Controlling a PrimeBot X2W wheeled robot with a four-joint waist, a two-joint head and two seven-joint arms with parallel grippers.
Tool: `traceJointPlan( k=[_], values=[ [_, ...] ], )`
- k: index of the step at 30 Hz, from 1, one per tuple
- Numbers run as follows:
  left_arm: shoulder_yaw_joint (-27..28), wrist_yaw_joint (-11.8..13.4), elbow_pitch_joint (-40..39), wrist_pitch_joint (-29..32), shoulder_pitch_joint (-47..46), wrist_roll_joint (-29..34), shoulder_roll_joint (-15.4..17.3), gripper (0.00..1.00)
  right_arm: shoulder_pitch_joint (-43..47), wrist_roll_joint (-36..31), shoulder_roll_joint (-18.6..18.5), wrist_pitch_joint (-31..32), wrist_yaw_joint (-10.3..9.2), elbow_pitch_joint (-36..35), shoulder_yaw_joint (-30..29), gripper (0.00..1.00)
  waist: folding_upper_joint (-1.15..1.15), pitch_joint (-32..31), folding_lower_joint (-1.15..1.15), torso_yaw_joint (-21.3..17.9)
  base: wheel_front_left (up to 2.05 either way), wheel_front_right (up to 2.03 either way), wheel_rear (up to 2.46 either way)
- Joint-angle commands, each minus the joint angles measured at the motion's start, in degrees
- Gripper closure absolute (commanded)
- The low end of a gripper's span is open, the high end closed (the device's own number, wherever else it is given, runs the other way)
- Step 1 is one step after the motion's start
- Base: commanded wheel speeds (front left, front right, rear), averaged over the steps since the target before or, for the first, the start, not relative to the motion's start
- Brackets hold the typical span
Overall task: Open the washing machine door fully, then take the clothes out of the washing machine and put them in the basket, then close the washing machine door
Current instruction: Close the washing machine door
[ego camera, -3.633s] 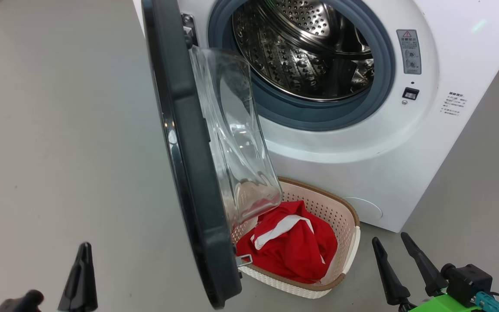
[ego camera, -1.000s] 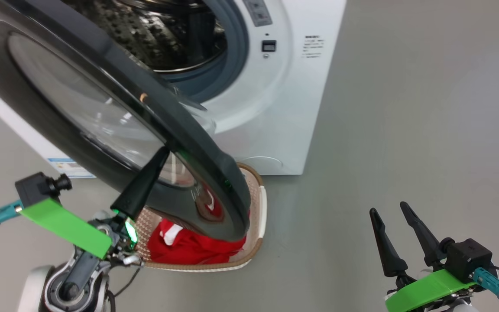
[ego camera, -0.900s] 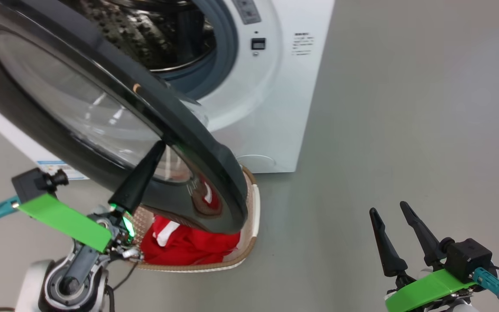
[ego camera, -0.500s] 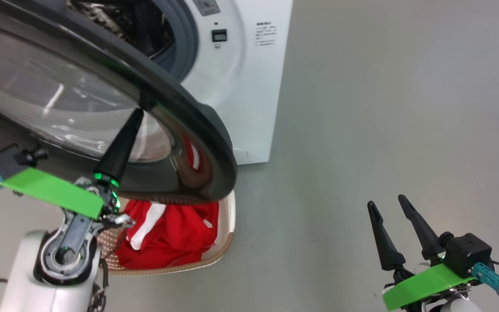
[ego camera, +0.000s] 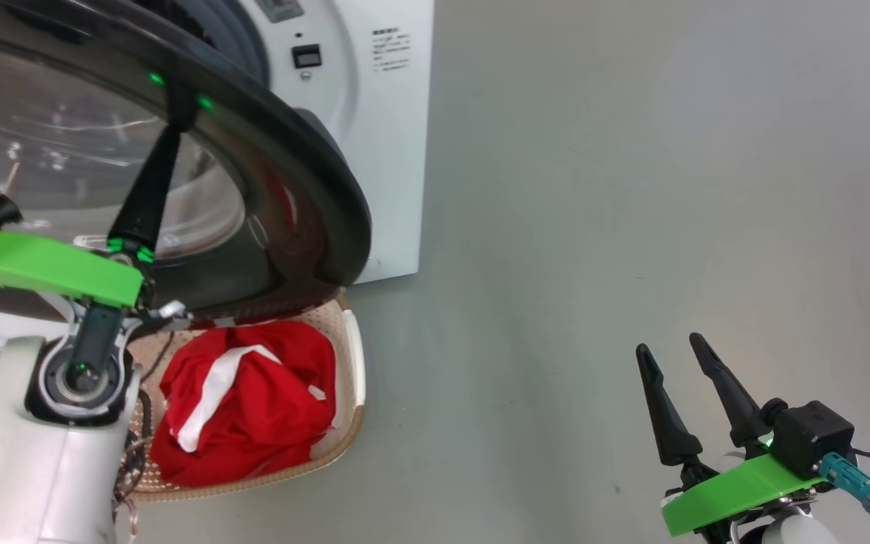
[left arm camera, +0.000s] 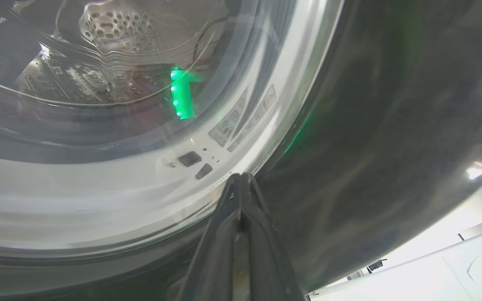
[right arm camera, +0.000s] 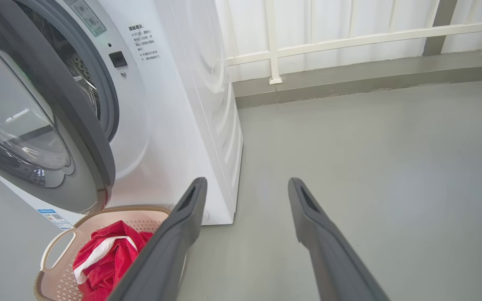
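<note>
Now door-closing step, I reckon | left gripper (ego camera: pixel 177 113) fingers pressed together, tip on the washing machine door (ego camera: pixel 314 196) where glass meets rim | right gripper (ego camera: pixel 667 344) spread apart, empty | clothes (ego camera: pixel 246 393) in basket (ego camera: pixel 352 355) under door | risk: tip skids off glossy rim, door never latches

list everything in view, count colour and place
washing machine: 1, white, upper left of head view
floor: 1, grey, all around
basket: 1, cream with brown rim, on the floor before the machine
clothes: 1 heap, red with white stripes, in the basket
washing machine door: 1, black rim, clear glass, ajar above the basket
railing: 1, white, far wall, right wrist view
left gripper: 1, dark, shut, tip at the door's outer face
right gripper: 1, dark, open, over the floor
</note>
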Motion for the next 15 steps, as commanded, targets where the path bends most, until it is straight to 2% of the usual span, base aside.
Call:
traceJointPlan(
  k=[1,9,15],
  values=[
    [1.3,-0.4,-0.9,-0.7,-2.6,0.1,2.3,1.0,-1.2,0.0,-0.1,-0.4,0.01,-1.4,1.5,0.0,0.0,0.2,0.0,-1.1,0.0,0.0,0.0],
    [-0.3,-0.4,3.4,-5.7,-6.3,0.5,5.0,1.0,-1.3,1.4,0.0,-0.4,0.01,-1.7,1.5,0.0,0.0,0.7,0.0,-3.0,0.0,0.0,0.0],
    [-2.5,-0.4,4.7,-7.3,-6.6,-0.4,6.3,1.0,-1.0,1.9,0.0,-0.4,0.01,-1.8,1.4,0.0,0.0,0.3,0.0,-3.0,0.0,0.0,0.0]
  ],
)
